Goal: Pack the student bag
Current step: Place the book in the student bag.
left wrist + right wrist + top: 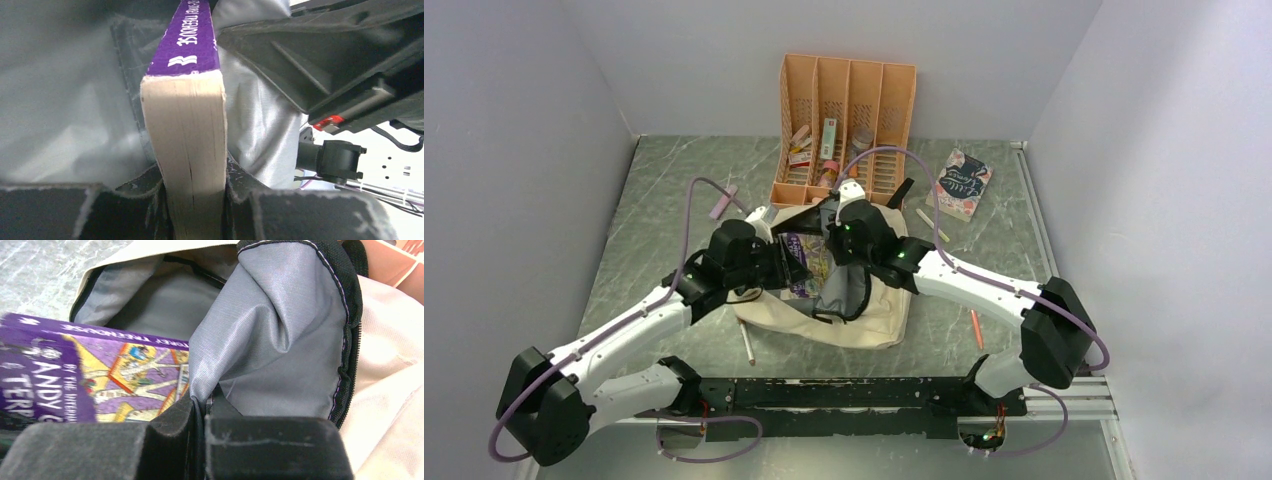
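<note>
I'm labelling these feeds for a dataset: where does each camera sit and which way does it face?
Top external: above and behind the bases, looking down at the student bag and orange organiser; left arm and right arm show whole.
Left wrist: on that arm, looking along the left claw, which grips a purple book, into grey lining.
Right wrist: faces the bag's mouth; right claw pinches the lining.
Shared: both wrist views show book and lining.
</note>
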Motion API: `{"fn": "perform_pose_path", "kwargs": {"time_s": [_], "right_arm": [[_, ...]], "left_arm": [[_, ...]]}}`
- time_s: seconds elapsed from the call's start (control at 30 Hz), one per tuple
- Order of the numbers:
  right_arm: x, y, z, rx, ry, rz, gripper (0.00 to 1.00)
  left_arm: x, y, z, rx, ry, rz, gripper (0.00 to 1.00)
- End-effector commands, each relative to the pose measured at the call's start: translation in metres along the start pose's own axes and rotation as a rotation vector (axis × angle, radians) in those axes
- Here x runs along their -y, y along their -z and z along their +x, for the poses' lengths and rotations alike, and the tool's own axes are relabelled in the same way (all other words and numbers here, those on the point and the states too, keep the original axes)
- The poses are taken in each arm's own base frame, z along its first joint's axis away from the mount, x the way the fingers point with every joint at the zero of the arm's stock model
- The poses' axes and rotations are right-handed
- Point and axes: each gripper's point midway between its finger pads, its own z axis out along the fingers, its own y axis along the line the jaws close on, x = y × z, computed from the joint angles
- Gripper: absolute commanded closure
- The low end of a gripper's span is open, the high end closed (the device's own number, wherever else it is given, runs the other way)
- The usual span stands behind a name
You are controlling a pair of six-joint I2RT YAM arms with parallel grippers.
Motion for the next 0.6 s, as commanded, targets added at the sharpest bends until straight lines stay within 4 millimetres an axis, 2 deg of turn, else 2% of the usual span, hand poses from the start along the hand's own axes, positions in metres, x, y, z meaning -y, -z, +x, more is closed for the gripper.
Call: {"fn": "perform_pose_path", "kwargs": {"time_s": [0.0, 0.23, 0.43, 0.57], "right_arm": [[-0.021, 0.009, -0.049, 0.169, -0.062, -0.106, 1.0], [-0.025, 0.008, -0.046, 0.17, -0.082, -0.142, 1.0], [-0.025, 0.006, -0.046, 0.173, -0.088, -0.143, 1.0], [-0.024, 0.005, -0.044, 0.169, -0.088, -0.141, 1.0]], "left_arm": [[0.055, -0.002, -0.026, 0.12, 0.019, 0.295, 0.95], [0.062, -0.019, -0.022, 0.139, 0.008, 0.426, 0.95], [0.05, -0.044, -0.014, 0.138, 0.02, 0.442, 0.95], [0.047, -0.061, -0.02, 0.15, 0.01, 0.43, 0.95]]}}
